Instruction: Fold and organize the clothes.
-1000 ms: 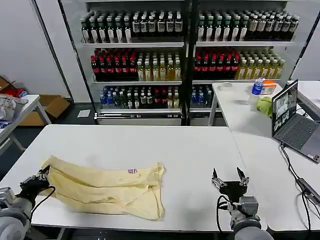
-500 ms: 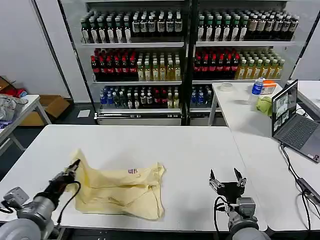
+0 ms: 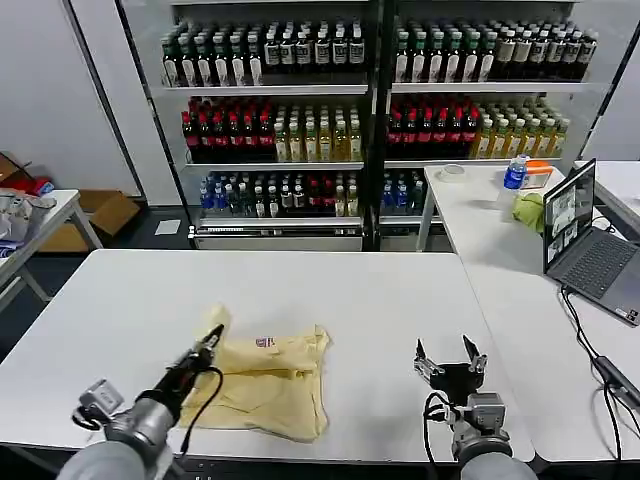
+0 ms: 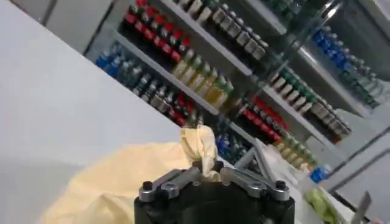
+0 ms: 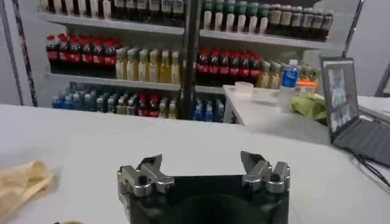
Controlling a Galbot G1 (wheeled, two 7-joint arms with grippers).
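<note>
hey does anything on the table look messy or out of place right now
The cream-yellow T-shirt lies rumpled and unevenly doubled over on the white table, one edge pinched and lifted by the left gripper. The right gripper waits open.

- T-shirt: small printed label inside the neck, purple-red marks, wording too small to read.
- Shelved bottles: labels present, no brand legible.
- Laptop: screen lit, no text legible.

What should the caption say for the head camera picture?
Left gripper pulls the yellow T-shirt sideways on the white table; right gripper waits open.
</note>
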